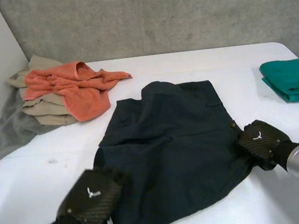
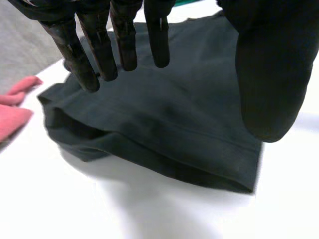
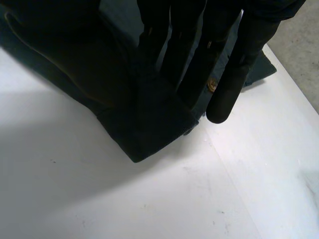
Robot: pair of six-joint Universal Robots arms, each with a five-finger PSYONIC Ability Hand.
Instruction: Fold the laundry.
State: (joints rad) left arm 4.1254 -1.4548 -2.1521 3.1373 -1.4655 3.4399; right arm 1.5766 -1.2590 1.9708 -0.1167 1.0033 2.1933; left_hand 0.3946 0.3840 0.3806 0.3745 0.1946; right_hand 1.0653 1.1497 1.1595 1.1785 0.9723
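The dark shorts (image 1: 169, 142) lie spread out in the middle of the white table (image 1: 187, 62), mostly flat, with a few soft ripples toward the far edge. My 2 hands are at opposite sides of them.

My left hand (image 1: 89, 196) is at the near left corner of the shorts. In the left wrist view its fingers (image 2: 82, 64) reach out straight and slightly spread above the cloth, with the thumb (image 2: 269, 74) held well apart from them. Nothing is caught between them, so this hand is wide open and has hold of nothing. Under it, the near edge of the shorts is doubled into a loose fold with a hemmed border.

My right hand (image 1: 260, 138) is at the right edge of the shorts. In the right wrist view its fingers (image 3: 234, 79) are also straight, lying along the corner of the cloth just beside a small brass button (image 3: 212, 84). The cloth is pinched there, so I read this hand as nearly closed and holding the shorts.

At the far left of the table is a heap: an orange towel (image 1: 77, 87) on top of a beige cloth (image 1: 45, 109), with a grey cloth (image 1: 7, 132) trailing toward the near side. At the far right, a folded teal towel (image 1: 293, 78) sits well apart from the shorts.
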